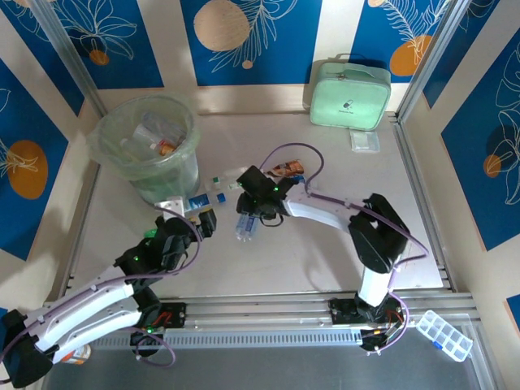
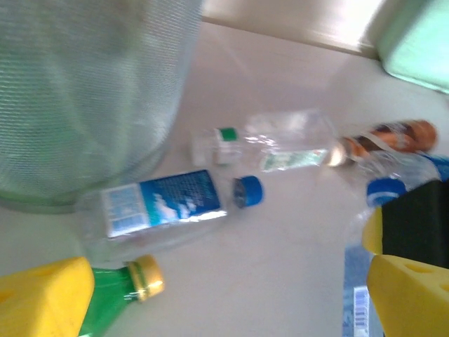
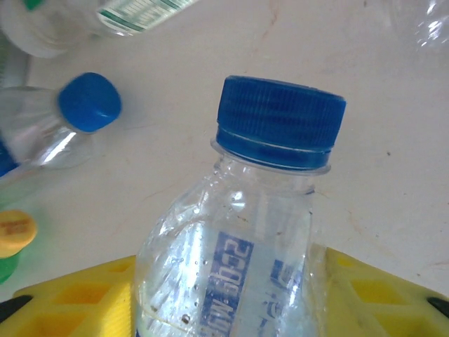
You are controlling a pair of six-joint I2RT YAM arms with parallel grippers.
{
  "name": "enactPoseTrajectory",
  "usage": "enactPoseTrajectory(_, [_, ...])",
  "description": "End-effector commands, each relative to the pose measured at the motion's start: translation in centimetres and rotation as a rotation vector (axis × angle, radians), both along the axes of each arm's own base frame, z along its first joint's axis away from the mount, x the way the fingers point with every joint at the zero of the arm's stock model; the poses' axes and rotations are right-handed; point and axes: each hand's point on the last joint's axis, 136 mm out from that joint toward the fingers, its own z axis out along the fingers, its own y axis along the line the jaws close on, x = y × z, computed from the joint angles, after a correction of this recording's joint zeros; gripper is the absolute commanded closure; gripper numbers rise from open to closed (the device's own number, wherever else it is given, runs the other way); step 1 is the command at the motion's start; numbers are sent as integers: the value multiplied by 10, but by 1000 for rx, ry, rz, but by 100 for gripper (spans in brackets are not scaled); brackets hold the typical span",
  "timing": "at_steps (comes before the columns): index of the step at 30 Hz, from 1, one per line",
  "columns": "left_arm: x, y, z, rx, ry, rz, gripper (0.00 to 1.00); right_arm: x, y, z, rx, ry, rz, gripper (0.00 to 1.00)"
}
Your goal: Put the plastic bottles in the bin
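Nearest, the left end effector [image 1: 205, 221] hangs released, its fingers spread wide, one of them beside a green bottle [image 2: 116, 303]. Near it, the right end effector [image 1: 249, 219] is grasping a clear blue-capped bottle [image 3: 266, 232] mid-surface, with bare surface [image 1: 325, 252] open to its right. Farther off, a blue-labelled bottle [image 2: 161, 207] lies just beside the bin [image 1: 104, 138], which stands by the far left edge.

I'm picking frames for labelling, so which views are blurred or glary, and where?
Top external: sharp and evenly lit, bar a bright patch at the far edge of the table. Left wrist: soft throughout, smeared worst at the orange-labelled bottle, with glare along the top. Right wrist: the blue-capped bottle is crisp, the bottles behind it slightly soft.
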Motion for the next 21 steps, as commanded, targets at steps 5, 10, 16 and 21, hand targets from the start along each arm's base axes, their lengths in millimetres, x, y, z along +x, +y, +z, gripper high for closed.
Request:
enactPoseTrajectory(5, [-13,-82,12,-96,-46,-434,1,7,-3,38,131,-174,71,65])
enactPoseTrajectory(10, [-22,-115,4,-140,11,-589,1,9,-8,60,154,-254,105,65])
enactPoseTrajectory(16, [-27,-139,-1,-235,94,-710,1,7,-16,84,232,-362,143,66])
enactPoseTrajectory(21, [-31,-154,-3,-300,133,-791,1,-8,2,97,366,-364,273,67])
